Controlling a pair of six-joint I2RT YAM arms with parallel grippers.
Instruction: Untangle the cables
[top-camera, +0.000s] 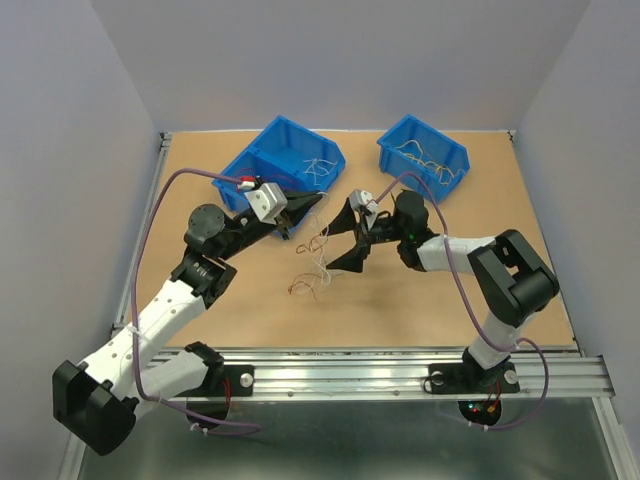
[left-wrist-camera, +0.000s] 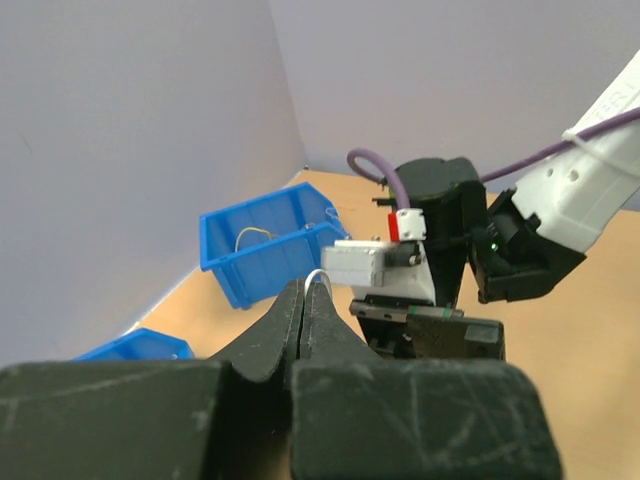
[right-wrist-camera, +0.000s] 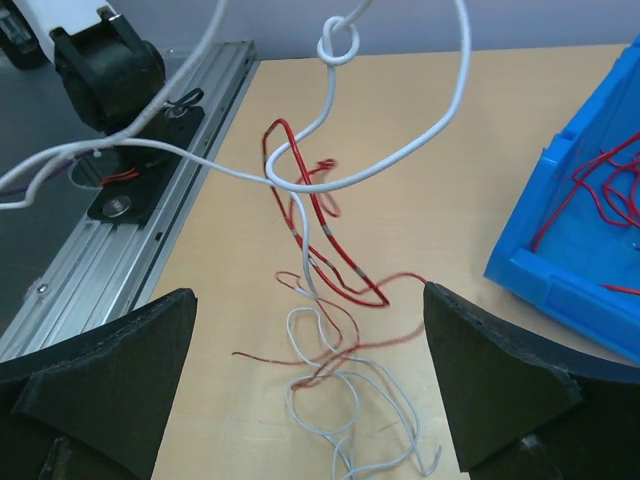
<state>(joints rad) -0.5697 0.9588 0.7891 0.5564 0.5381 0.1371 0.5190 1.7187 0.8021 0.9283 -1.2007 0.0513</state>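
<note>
Cables (right-wrist-camera: 322, 255): red and white strands, tangled. The upper part hangs in the air and the lower loops lie on the table (top-camera: 450, 290), between the two claws.
Left claw (left-wrist-camera: 305, 290): fingers together, pinching a white loop at the tip, raised above the table.
Right claw (right-wrist-camera: 310, 295): wide apart and holding nothing; the tangle hangs between its fingers.
Knot (right-wrist-camera: 338, 42): white strand looped on itself, high in the bundle.
Handling: judged very light, limp, with springy curls. Thin strands are likely to slip from the pads and will drag neighbours along.
Hold: best on one red strand below the white crossing, away from the knot, with a gentle sideways pull.
Risk: a hard pull may tighten the knot.
</note>
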